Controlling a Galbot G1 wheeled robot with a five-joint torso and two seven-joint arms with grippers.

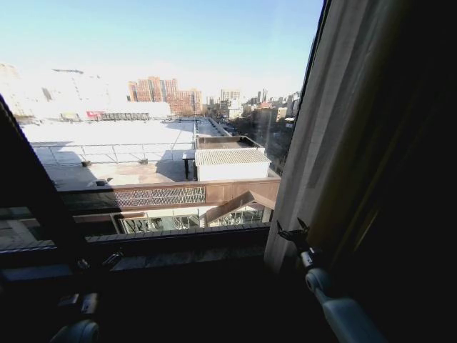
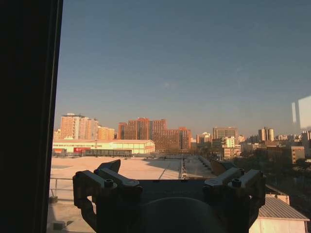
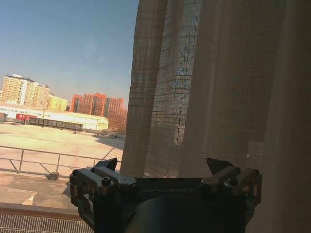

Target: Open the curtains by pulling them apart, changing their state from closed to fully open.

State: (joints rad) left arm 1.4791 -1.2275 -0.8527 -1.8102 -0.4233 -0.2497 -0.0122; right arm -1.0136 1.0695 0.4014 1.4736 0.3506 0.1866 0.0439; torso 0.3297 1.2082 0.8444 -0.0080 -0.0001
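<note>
The sheer cream curtains [image 1: 314, 143] hang gathered at the right side of the window, their pleats lit by the sun. My right gripper [image 1: 293, 232] is raised just in front of the curtain's lower inner edge. In the right wrist view this gripper [image 3: 164, 165] is open, with the woven curtain [image 3: 204, 87] hanging close beyond the fingertips and nothing held between them. My left gripper [image 1: 96, 263] sits low in shadow by the window sill. The left wrist view shows it [image 2: 167, 167] open and empty, facing bare glass.
A dark heavy drape [image 1: 414, 179] hangs right of the sheer fabric. A dark vertical edge [image 1: 21, 164] borders the window's left side and shows as a black strip [image 2: 29, 116]. The dark sill [image 1: 178, 243] runs along below the glass, with rooftops and buildings outside.
</note>
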